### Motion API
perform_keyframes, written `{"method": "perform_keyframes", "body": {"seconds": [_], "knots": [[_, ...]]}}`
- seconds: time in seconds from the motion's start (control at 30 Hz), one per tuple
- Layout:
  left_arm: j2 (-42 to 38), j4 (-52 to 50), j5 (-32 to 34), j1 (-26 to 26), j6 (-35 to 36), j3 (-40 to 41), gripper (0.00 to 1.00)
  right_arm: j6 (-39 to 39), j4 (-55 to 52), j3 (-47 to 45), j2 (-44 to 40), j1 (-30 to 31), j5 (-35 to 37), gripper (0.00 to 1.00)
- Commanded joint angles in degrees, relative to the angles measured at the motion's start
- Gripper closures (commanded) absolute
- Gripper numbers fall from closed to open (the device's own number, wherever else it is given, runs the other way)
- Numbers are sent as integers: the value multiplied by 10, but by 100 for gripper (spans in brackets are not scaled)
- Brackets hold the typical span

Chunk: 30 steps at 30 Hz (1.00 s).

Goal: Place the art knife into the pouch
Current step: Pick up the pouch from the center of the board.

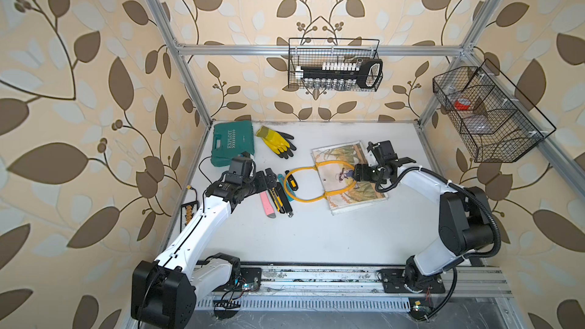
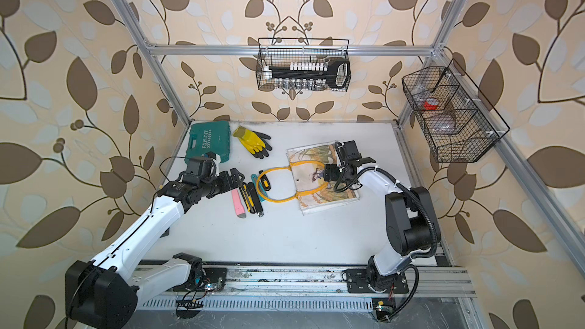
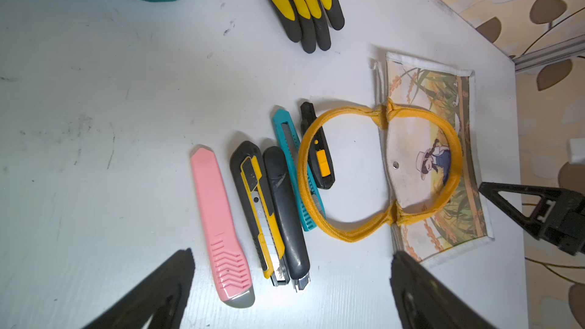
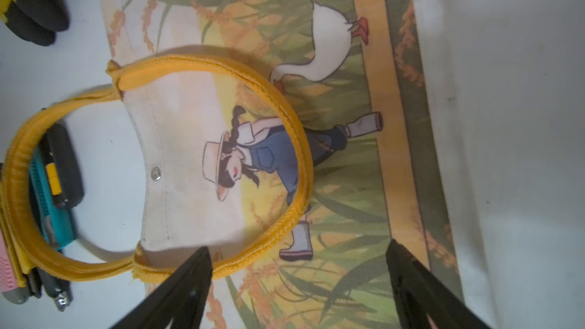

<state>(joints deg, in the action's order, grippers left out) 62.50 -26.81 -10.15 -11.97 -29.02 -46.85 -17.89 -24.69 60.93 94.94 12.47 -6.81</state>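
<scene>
Several art knives lie side by side on the white table: a pink one (image 3: 218, 216), a black-and-yellow one (image 3: 256, 204), a dark grey one (image 3: 285, 207), a teal one (image 3: 291, 150) and a short black one (image 3: 318, 150) with a yellow slider. The pouch (image 1: 348, 185) (image 4: 342, 159) lies flat to their right. One of its yellow handles (image 3: 304, 185) rests over the teal knife and rings the short black one. My left gripper (image 1: 269, 180) (image 3: 292, 257) hangs open above the knives' blade ends. My right gripper (image 1: 356, 174) (image 4: 297, 248) stands open low over the pouch's picture panel, one fingertip (image 4: 196, 267) at the other handle (image 4: 285, 106).
A green tool case (image 1: 232, 144) and yellow-and-black gloves (image 1: 275, 142) lie at the back left of the table. A wire basket (image 1: 335, 68) with sockets hangs on the back wall. Another wire basket (image 1: 484, 115) hangs on the right wall. A small black item (image 1: 190, 213) sits at the table's left edge.
</scene>
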Motion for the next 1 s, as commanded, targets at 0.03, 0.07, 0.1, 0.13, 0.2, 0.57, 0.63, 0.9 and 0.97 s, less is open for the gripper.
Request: {"method": "perform_keyframes", "body": {"seconds": [0.03, 0.07, 0.1, 0.13, 0.2, 0.57, 0.63, 0.9, 0.97], "knots": [[5, 25, -35, -4, -20, 11, 1, -3, -8, 39, 43, 15, 17, 20], [5, 26, -35, -5, -21, 12, 1, -4, -8, 43, 51, 18, 18, 22], [4, 26, -33, -6, -21, 12, 1, -6, -5, 48, 57, 22, 20, 24], [3, 26, -32, -6, -20, 12, 1, -9, -3, 51, 66, 25, 22, 26], [2, 25, -34, -7, -21, 12, 1, -13, -4, 60, 81, 31, 27, 29], [-4, 33, -49, -17, -31, 20, 1, -28, 2, 73, 118, 47, 55, 63], [-5, 29, -51, -20, -32, 19, 1, -29, 6, 69, 111, 48, 54, 88], [0, 42, -66, -22, -49, 24, 1, -6, -89, 153, 10, 96, 101, 100], [2, 53, -74, -24, -67, 24, 1, -3, -117, 192, -10, 112, 114, 100]]}}
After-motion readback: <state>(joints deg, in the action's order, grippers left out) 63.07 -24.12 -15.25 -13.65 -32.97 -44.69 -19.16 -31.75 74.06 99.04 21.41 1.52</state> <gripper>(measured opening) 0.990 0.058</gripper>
